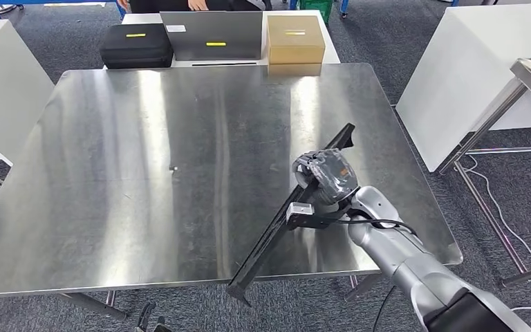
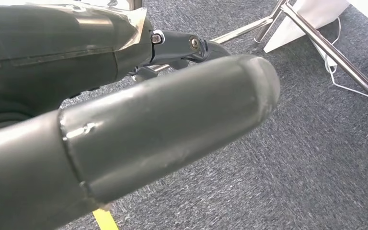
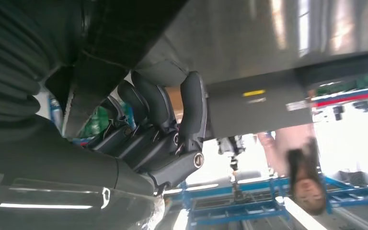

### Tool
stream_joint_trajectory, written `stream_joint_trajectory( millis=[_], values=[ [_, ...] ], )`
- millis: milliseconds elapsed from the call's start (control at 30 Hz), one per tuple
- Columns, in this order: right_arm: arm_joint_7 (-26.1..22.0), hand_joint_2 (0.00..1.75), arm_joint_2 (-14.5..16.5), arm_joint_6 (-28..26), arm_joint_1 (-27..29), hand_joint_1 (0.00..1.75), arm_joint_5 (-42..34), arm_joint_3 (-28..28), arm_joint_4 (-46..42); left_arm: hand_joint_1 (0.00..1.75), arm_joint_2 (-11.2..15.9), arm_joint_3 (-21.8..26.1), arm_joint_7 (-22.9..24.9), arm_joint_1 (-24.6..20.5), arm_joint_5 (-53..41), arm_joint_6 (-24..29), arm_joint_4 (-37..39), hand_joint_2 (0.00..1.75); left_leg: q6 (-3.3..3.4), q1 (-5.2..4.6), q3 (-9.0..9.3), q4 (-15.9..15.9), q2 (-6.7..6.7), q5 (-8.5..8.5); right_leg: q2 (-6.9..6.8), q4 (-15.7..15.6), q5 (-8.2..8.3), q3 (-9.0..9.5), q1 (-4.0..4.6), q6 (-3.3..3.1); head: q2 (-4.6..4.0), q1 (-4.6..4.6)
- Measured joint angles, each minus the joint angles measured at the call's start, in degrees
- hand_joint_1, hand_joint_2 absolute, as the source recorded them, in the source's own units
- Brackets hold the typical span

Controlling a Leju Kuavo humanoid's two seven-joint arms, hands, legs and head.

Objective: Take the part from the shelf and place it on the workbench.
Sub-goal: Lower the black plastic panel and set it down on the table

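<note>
The right hand (image 1: 325, 176) grips the part (image 1: 287, 218) — a long, thin black bar — at about its middle, over the right side of the steel counter (image 1: 145, 173). The bar runs at a slant through the hand: its far end, with a small forked tip, points up and away over the counter's surface, while its near end reaches past the counter's front edge and hangs over the grey carpet. Whether the bar touches the counter anywhere cannot be told. In the right wrist view the dark fingers (image 3: 153, 103) are curled around the dark bar, with the counter's shiny top just beyond them.

The left hand (image 2: 163, 120) hangs over the carpet; its thick grey thumb lies across the left wrist view, and how its fingers stand cannot be told.

Beyond the counter's far edge stand a black case (image 1: 136, 45), a grey laptop (image 1: 211, 34) and a tan box (image 1: 295, 38) — all on a white table.
</note>
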Motion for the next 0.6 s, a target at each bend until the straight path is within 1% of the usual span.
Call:
stream_joint_trajectory(
  millis=[167,267,400,600],
  values=[
    [1.22,1.75,-3.69,2.28,-5.63,1.52,1.11,-3.04,0.2,0.0,0.07,0.01,0.0,0.01,0.0,0.0,0.01,0.0,0.15,-0.1,-0.14,0.01,0.0,0.17,-0.01,0.02,0.16,-0.02,-0.05,0.11,0.0,0.01],
    [1.42,1.75,-5.07,2.83,-9.36,1.52,1.5,-4.12,0.77,0.0,0.11,0.02,-0.01,0.02,0.02,0.26,0.0,0.0,0.16,-0.12,-0.13,0.02,0.02,0.17,0.0,0.02,0.17,-0.02,-0.07,0.12,0.0,0.0],
    [1.38,1.75,-5.67,2.75,-12.11,1.52,1.95,-4.9,1.67,0.0,0.15,0.04,0.0,0.03,0.08,0.67,-0.01,0.0,0.15,-0.12,-0.13,0.03,0.0,0.16,-0.01,0.02,0.16,-0.03,-0.06,0.13,0.0,-0.01],
    [0.29,1.75,-5.48,1.99,-12.74,1.52,2.28,-5.06,2.71,0.0,0.15,0.06,0.0,0.16,0.11,1.05,-0.01,0.0,0.13,-0.07,-0.17,0.01,0.0,0.13,-0.01,0.03,0.12,-0.04,-0.01,0.11,0.0,-0.01]
  ],
)
